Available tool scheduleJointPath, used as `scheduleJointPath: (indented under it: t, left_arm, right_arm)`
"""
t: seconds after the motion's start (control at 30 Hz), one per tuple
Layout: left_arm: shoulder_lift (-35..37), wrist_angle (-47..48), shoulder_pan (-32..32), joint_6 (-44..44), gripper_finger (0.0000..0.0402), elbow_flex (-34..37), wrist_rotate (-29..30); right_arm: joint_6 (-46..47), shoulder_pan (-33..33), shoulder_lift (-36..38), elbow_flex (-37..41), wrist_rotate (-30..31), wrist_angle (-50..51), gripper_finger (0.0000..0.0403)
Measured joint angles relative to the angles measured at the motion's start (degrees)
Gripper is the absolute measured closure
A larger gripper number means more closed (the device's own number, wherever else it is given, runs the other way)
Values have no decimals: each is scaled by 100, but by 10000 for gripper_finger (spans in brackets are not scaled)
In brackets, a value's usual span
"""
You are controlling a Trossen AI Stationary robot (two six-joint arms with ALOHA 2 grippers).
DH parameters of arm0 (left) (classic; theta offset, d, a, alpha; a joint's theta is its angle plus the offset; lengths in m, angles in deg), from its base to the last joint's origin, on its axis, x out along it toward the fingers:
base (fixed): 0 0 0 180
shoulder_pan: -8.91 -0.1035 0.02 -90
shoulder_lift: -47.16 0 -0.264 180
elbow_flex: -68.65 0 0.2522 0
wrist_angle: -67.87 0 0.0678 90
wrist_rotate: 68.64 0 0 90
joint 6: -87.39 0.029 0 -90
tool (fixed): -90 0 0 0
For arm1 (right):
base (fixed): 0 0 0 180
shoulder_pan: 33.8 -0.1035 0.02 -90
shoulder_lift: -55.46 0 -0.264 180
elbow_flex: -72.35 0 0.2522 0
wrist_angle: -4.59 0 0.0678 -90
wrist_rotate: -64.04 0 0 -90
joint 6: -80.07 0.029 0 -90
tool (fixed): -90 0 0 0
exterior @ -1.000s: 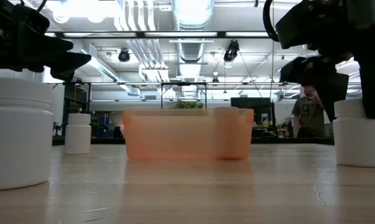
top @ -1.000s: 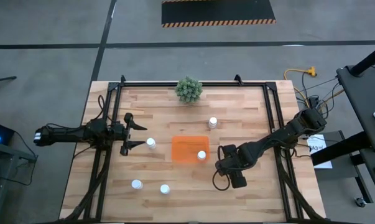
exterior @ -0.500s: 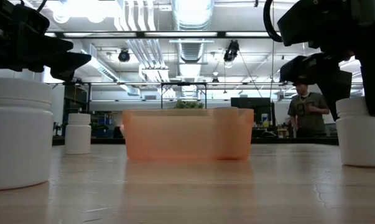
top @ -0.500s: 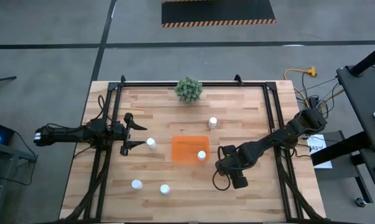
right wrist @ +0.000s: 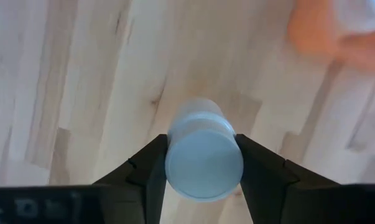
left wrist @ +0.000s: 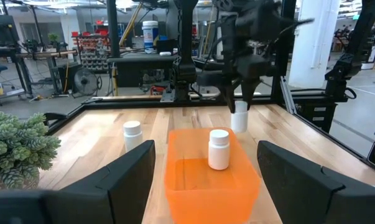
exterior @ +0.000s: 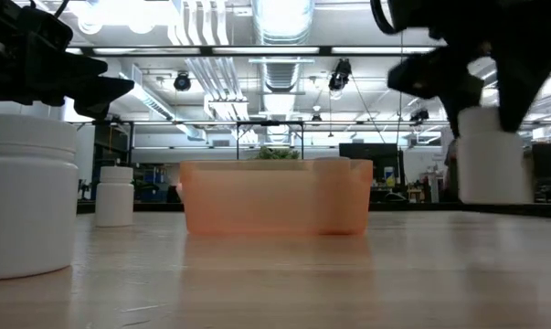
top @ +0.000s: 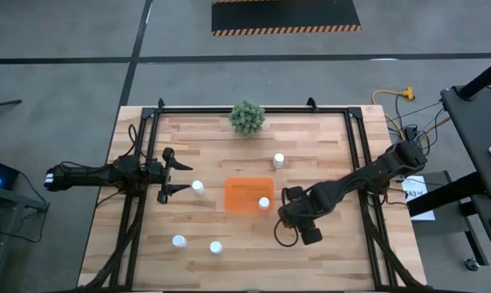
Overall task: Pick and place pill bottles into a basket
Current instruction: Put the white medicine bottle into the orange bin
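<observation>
Looking across the table, we see nearest a big white pill bottle standing on the wood. Farther, the right gripper is clamped on a pill bottle and holds it above the table, just beside the orange basket. One bottle stands inside the basket. The left gripper waits with fingers apart near another bottle. Behind stands the green plant.

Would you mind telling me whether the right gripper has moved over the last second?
Yes. Shut on a pill bottle, the right gripper has shifted slightly toward the orange tray in the high view and lifted the bottle off the table.
</observation>
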Motion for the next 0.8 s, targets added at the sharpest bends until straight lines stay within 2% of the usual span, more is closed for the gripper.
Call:
scheduleJointPath:
  t: [0.43, 0.8]
  left_arm:
    - [0, 2, 1, 1, 136, -1, 0]
    - [0, 2, 0, 0, 136, -2, 1]
  right_arm:
    - [-754, 279, 4, -1232, 204, 626, 247]
    - [-1169, 761, -2, -1736, 204, 1188, 249]
